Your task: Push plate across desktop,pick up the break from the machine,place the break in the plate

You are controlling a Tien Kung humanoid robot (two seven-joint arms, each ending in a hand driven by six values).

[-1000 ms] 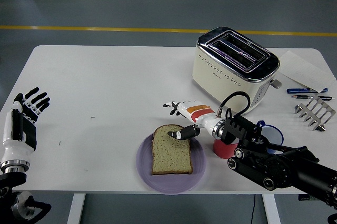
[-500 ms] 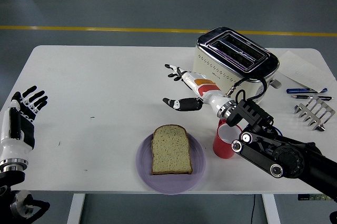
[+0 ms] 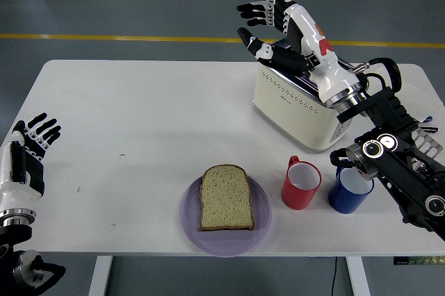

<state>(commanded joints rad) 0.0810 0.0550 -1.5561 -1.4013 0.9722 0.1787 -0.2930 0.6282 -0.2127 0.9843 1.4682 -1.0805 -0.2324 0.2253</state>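
bread point(image 3: 226, 197) already flat on the plate point(image 3: 259, 232) at lower centre, right hand point(image 3: 278, 21) fingers spread and empty over the toaster point(image 3: 299, 112): retract high, clear of the 2 cups.

The white table point(image 3: 139, 122) is carrying a purple plate point(image 3: 191, 221) at six o'clock; a red mug point(image 3: 301, 183) and blue mug point(image 3: 350, 190) are standing at four; a cream toaster point(image 3: 295, 108) is sitting at two; papers point(image 3: 400, 87), pens point(image 3: 405, 120) and a metal rack point(image 3: 417, 149) are lying at three.
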